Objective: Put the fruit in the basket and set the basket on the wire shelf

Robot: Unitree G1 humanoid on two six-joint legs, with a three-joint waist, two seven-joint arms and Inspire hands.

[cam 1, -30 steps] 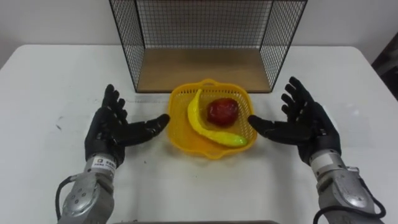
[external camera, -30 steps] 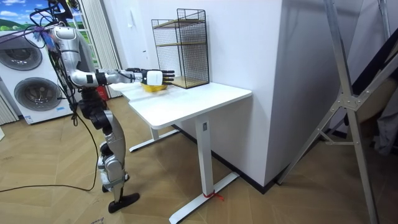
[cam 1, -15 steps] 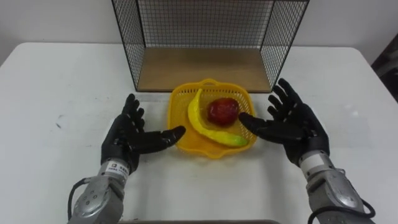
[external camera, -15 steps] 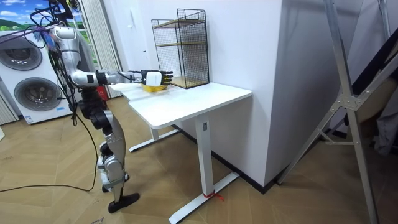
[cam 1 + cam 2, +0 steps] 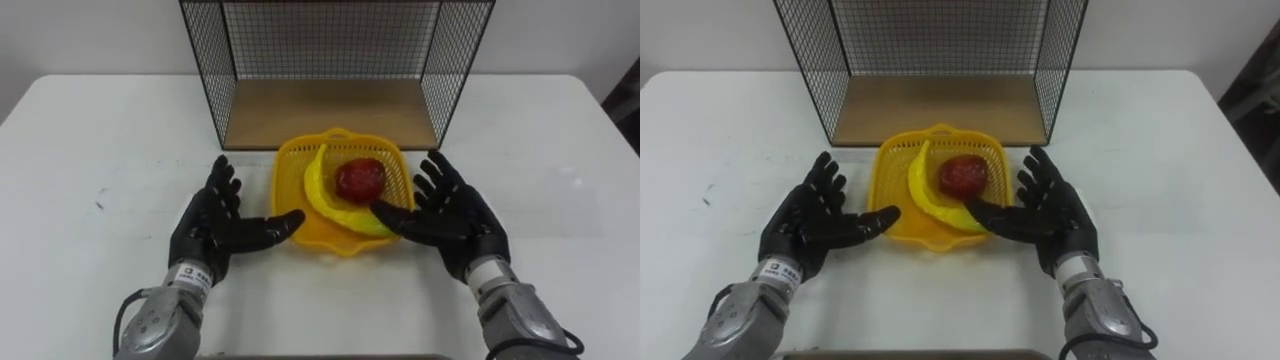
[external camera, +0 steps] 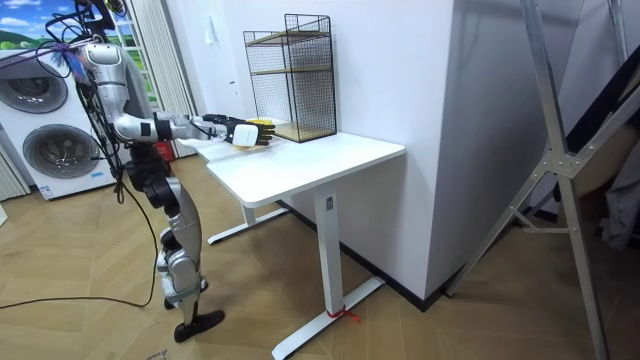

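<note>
Item: yellow plastic basket (image 5: 287, 178), one, standing on the white table (image 5: 100, 130) just in front of the open mouth of the wire shelf (image 5: 330, 40), outside it.

Contents: two fruits.
- Banana (image 5: 322, 195), yellow, curved. Its long axis ran from the basket's far rim to the near right corner, with the bow turned toward the robot's left. The greenish end lay at the near right rim.
- Red round fruit (image 5: 360, 178), seated in the right half of the basket, against the inner curve of the banana.

Wire shelf: black mesh with a wooden floor (image 5: 330, 110), which held nothing.

Left hand (image 5: 210, 222): on the basket's left, palm facing it, fingers straight and spread, grasping nothing. The thumb reached the near left rim; whether it touched could not be told.

Right hand (image 5: 455, 215): on the basket's right, mirrored, fingers likewise straight and spread and grasping nothing. The thumb lay over the banana's greenish end.

Station: in the room view the robot stood at the table's end on that view's left, both arms out over the top, with washing machines (image 6: 55, 150) behind it.
</note>
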